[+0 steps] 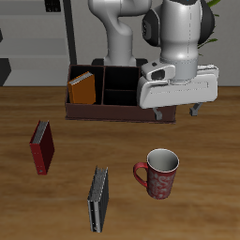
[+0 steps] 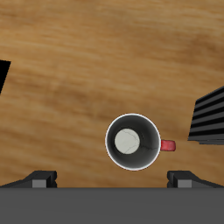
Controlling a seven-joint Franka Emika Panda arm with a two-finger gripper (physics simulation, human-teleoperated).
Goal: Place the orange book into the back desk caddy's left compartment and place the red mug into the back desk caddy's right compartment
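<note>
Orange book (image 1: 83, 90) sitting in back desk caddy (image 1: 103, 111); gripper (image 1: 178, 112), jaws wide and empty, hovering over red mug (image 2: 133, 140), needing descent onto rim.

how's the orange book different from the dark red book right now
The orange book stands leaning inside the back desk caddy, in its left compartment; the dark red book stands upright on the bare table, nearer the front edge. One cover is orange, the other dark red. Both are small and thin.
</note>
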